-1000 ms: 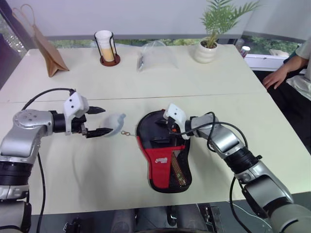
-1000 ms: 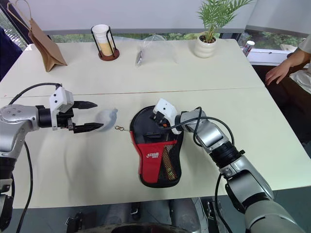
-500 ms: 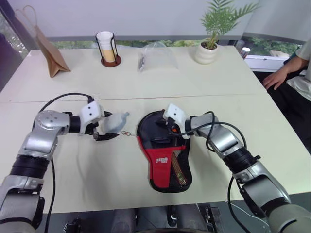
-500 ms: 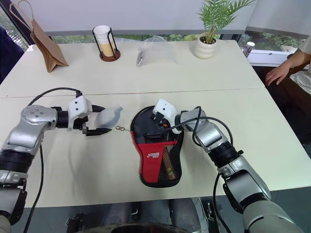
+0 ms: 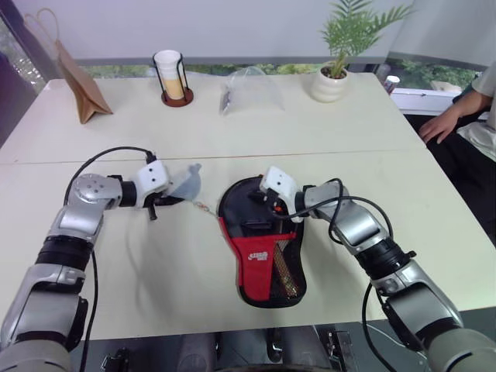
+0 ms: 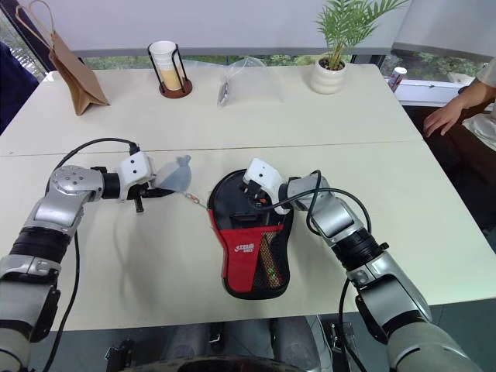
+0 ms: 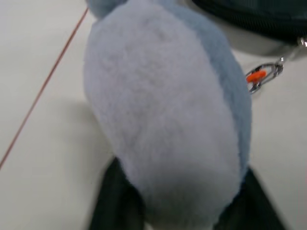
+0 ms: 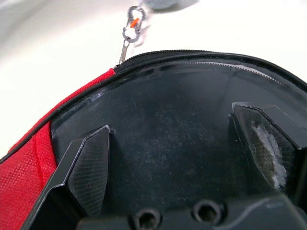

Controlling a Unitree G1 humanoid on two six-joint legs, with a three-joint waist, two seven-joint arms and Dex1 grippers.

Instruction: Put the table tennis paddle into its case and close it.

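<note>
Left gripper (image 6: 147,191) clamps a plush charm (image 6: 177,174) beside the case (image 6: 249,236); right gripper (image 8: 180,158) spread, seemingly pressing it.

The plush charm (image 7: 168,120) between the left gripper's fingers (image 7: 115,201) is soft, fuzzy pale blue-grey fleece. Beside it a small shiny metal clip (image 8: 132,29) glints. Under the right gripper's matt black fingers (image 8: 88,172) the case (image 5: 263,256) shows woven red cloth, black fabric edging and a smooth, dusty dark panel.

I'm bringing my left gripper (image 5: 169,200) rightward toward frame centre; its fingers, spread a second ago, are now clamping the grey-blue plush charm (image 5: 186,181); the charm is not lifting yet.
</note>
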